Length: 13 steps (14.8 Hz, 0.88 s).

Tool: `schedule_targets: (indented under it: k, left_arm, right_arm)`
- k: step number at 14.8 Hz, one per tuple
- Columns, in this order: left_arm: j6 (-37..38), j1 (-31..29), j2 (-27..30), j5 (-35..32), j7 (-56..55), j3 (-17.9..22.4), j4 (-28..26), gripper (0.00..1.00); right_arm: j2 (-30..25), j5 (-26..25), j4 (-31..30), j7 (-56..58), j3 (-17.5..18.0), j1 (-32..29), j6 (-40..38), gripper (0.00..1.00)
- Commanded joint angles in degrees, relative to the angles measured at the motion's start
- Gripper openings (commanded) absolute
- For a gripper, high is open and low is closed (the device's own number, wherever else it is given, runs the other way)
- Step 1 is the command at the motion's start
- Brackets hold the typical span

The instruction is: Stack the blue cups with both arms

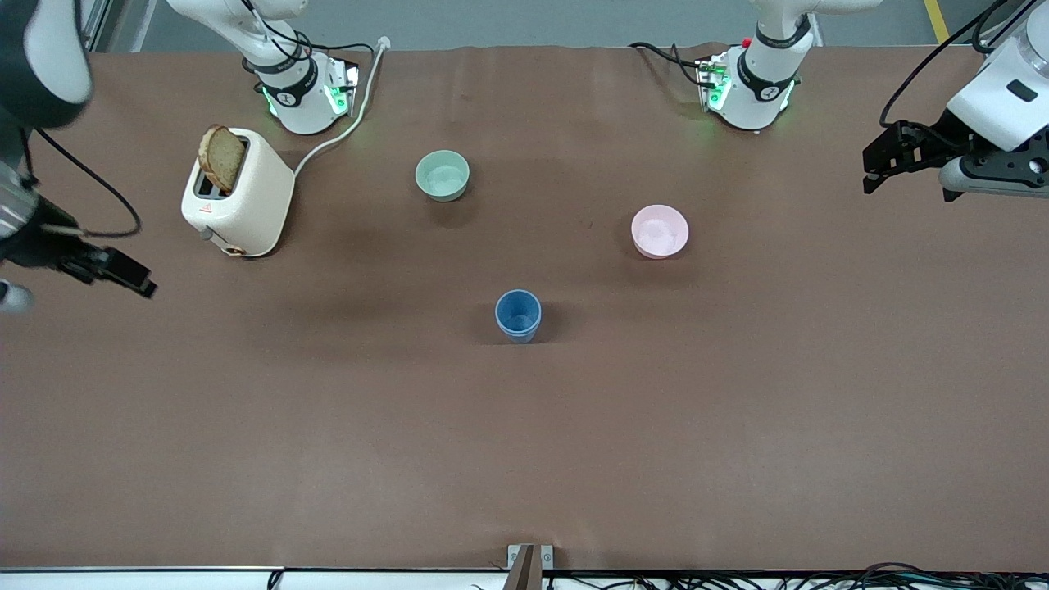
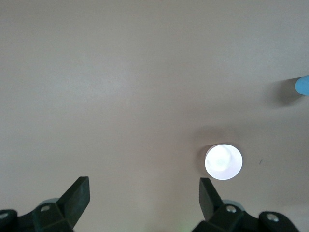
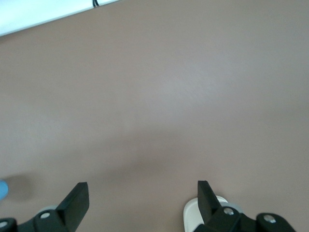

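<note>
The brown bench (image 1: 524,426) fills the front view, with the two white arms rising from bases along its top edge. The left arm (image 1: 996,98) hangs over its own end of the bench, and the left gripper (image 1: 877,168) is up in the air there with its fingers (image 2: 77,195) spread wide and empty. The right arm (image 1: 33,90) hangs over its own end, and the right gripper (image 1: 123,274) is likewise raised, its fingers (image 3: 75,203) wide apart with nothing between them. A cream toaster (image 1: 238,201) stands toward the right arm's end of the bench with a slice of brown bread (image 1: 221,157) sticking up from a slot. The pink bowl (image 1: 660,231) sits toward the left arm's end, and the pale green bowl (image 1: 442,174) sits farther from the front camera. The blue cups (image 1: 518,315) stand upright mid-bench, nearer the front camera than both bowls (a second rim line low on the outside suggests one nested in the other).
</note>
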State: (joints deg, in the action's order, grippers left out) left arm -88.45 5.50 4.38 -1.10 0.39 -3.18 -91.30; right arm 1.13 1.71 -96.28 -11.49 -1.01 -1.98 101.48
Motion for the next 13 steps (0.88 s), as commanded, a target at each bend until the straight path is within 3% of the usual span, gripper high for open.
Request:
schedule_targets:
  k: [1,4,6,13]
  left_arm:
    - [1.4,-0.5,-1.3,-1.1,0.5,-0.2,2.3,1.00]
    - [1.4,-0.5,-1.3,-1.1,0.5,-0.2,3.0,1.00]
    - [1.4,-0.8,-1.3,-1.3,0.6,-0.2,3.1,1.00]
    - [1.5,-1.8,-1.4,-1.1,0.8,-0.2,3.1,1.00]
  right_arm:
    - [-3.4,-0.8,3.1,1.5,1.3,-1.2,-9.1,1.00]
    - [-3.1,-0.7,10.7,7.0,1.3,-2.2,-18.5,1.00]
    - [-3.2,-0.7,11.2,11.5,1.3,-3.0,-21.1,1.00]
    - [-0.4,-1.3,12.6,12.6,1.3,-3.8,-17.7,1.00]
